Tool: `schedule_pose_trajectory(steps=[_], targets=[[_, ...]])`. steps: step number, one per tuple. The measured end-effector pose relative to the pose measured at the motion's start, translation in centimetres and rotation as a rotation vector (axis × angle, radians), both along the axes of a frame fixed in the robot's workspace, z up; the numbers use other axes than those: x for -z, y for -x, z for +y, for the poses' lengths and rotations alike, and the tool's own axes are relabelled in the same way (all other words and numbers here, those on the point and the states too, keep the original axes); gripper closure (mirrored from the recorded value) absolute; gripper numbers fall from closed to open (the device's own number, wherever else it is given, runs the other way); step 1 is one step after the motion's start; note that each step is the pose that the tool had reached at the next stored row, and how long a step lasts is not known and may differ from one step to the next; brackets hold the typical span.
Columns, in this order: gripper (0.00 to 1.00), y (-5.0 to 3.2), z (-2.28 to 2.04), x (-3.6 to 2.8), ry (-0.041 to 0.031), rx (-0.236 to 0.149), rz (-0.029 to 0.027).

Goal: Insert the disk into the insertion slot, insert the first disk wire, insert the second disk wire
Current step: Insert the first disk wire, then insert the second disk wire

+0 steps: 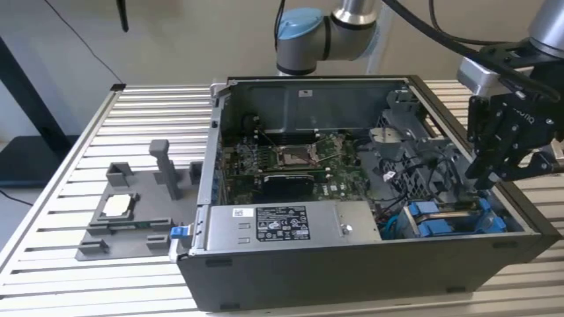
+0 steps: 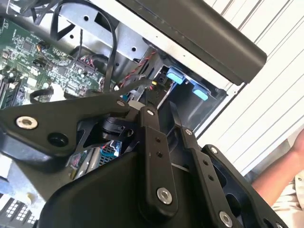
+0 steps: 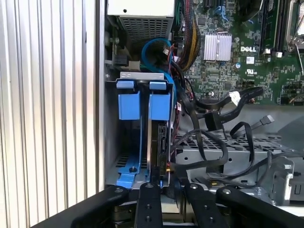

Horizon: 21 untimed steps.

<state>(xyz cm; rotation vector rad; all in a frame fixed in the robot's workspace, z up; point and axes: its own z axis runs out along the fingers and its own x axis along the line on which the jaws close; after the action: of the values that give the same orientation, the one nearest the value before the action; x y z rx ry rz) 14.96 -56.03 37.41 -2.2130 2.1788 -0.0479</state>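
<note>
The disk (image 1: 445, 221), in its bright blue caddy, stands edge-on inside the insertion slot (image 3: 141, 76), a grey metal cage at the corner of the black case; its blue tabs (image 3: 142, 102) stick out of the cage. My gripper (image 1: 483, 187) hangs right over the disk's end, fingers pointing down into the case. In both wrist views the fingers (image 3: 149, 199) stand a little apart, holding nothing, above the disk's connector edge (image 3: 161, 142).
Loose black cables (image 3: 213, 118) lie across the metal bay beside the cage. A silver power-supply box (image 1: 273, 224) and the motherboard (image 1: 291, 158) take up the rest of the case. A grey fixture (image 1: 132, 205) rests on the slatted table. A person's arm (image 2: 280, 175) is nearby.
</note>
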Motion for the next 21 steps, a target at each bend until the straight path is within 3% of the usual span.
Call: schedule_pose_trajectory(steps=[3, 9, 16, 18, 21], targets=[[0.73, 0.17, 0.03, -0.45, 0.0000, 0.000, -0.0026], [0.73, 0.25, 0.11, -0.47, 0.0003, 0.000, -0.0028], [0.73, 0.94, 1.22, -0.76, 0.0001, 0.000, -0.0039], [0.73, 1.20, 1.58, -1.25, 0.0001, 0.000, -0.0067], [0.73, 1.62, 1.99, -1.39, 0.0000, 0.000, -0.0103]])
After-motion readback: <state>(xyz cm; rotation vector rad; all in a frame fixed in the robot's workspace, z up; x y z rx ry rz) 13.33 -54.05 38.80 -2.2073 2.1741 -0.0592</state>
